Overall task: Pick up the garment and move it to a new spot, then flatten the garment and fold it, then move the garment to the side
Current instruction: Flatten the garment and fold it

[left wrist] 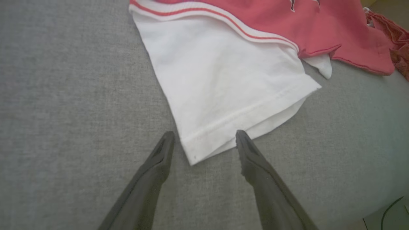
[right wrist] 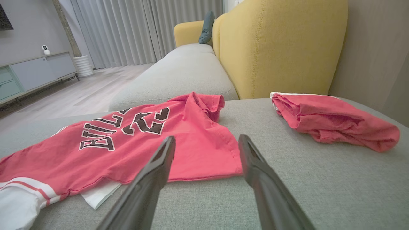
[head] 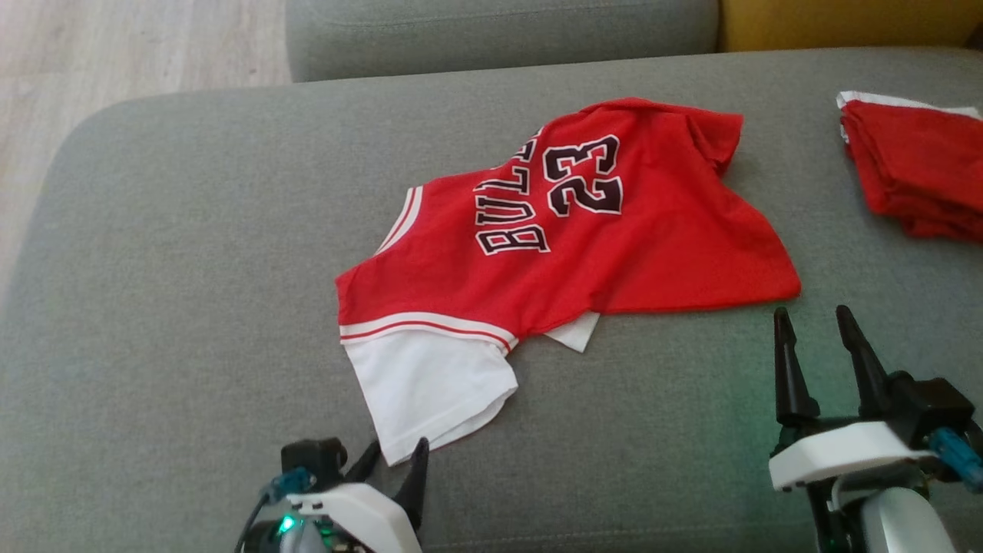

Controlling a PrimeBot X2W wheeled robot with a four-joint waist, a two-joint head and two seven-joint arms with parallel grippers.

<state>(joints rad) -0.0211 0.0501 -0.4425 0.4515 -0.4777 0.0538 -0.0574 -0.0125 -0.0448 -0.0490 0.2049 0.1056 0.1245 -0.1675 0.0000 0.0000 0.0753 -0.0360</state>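
**Both jaws open at the garment's near edges**

We're looking down on the grey sofa seat (head: 192,307), and the garment (head: 614,246) lies spread across its middle. It is a red jersey, face up, with dark lettering and the number 23. Its far end is bunched into a fold, and its white sleeve (head: 430,384) stretches towards us at the lower left.

On to the left jaws: they stand wide apart, gripping nothing. In the left wrist view the left fingers (left wrist: 159,159) straddle the sleeve's near corner. The hem tip sits right between them, closer to the finger on that view's left. We can't tell whether a fingertip touches the cloth.

Over to the right jaws, and they are just as wide and just as empty. In the head view their tips point at the red hem's near right corner, just short of it. From the right wrist view that corner lies between the right fingers (right wrist: 255,166), hard by the one on that view's right.

Off to the right, well apart from the jersey, a second red garment (head: 914,169) lies folded in a heap before the yellow backrest (right wrist: 281,48).
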